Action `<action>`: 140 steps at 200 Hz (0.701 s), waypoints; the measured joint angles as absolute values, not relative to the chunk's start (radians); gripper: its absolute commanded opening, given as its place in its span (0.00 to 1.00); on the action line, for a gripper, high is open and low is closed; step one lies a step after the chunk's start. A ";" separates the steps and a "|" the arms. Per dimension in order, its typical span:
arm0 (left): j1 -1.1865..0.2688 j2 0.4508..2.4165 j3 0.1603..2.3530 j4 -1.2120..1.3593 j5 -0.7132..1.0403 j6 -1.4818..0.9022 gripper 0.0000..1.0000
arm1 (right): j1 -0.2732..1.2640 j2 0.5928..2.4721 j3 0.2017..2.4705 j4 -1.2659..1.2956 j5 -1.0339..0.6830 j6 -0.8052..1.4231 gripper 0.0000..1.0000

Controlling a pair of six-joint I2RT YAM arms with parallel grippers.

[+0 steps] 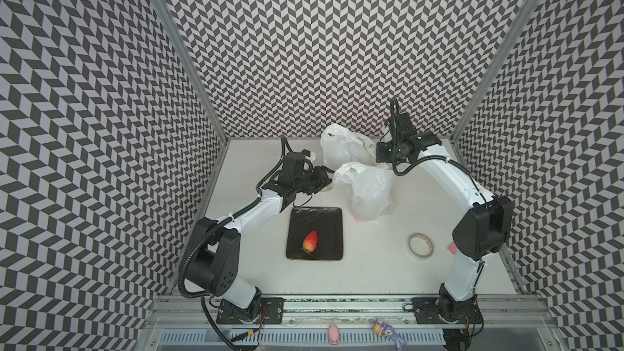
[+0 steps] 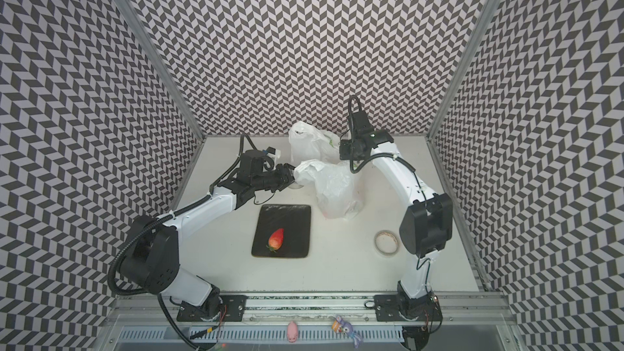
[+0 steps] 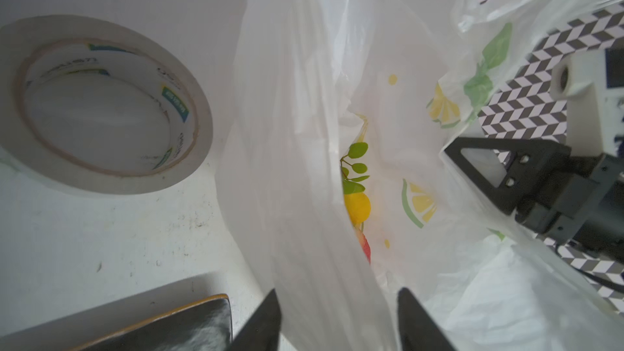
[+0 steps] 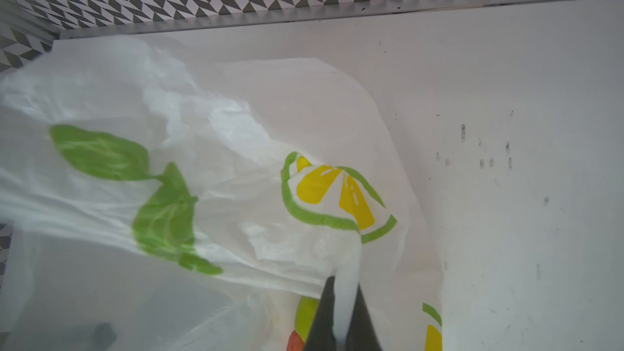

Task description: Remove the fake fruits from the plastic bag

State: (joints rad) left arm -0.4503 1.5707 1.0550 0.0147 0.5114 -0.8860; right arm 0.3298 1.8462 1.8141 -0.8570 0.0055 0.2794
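Right wrist view: right gripper [image 4: 342, 285] pinches plastic bag [image 4: 236, 163] film; left wrist view: left gripper [image 3: 337, 290] straddles the bag's rim, grip unclear. In a top view, open table [image 1: 371, 278] lies lower centre.

Black-and-white chevron walls [image 1: 304, 45] close in three sides, joined at the far corners by grey metal posts [image 1: 176, 45], around a scuffed white table [image 1: 371, 275] under even, soft light, with a metal rail [image 1: 337, 305] along its near edge.
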 measured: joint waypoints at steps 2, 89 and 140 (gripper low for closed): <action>-0.453 1.576 1.060 0.019 0.511 -0.892 0.21 | 0.327 1.846 1.814 -0.854 0.007 0.280 0.00; -0.601 1.727 1.278 0.164 0.477 -0.860 0.00 | 0.159 1.838 1.992 -0.739 0.051 0.251 0.00; -0.681 1.742 1.236 0.289 0.374 -0.806 0.00 | 0.123 1.765 1.840 -0.619 -0.009 0.226 0.00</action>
State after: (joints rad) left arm -0.6807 1.7420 1.2362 0.2886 0.3744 -0.8062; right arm 0.1226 1.7645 1.8400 -0.6189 -0.0093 0.2256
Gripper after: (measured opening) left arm 0.047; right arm 0.047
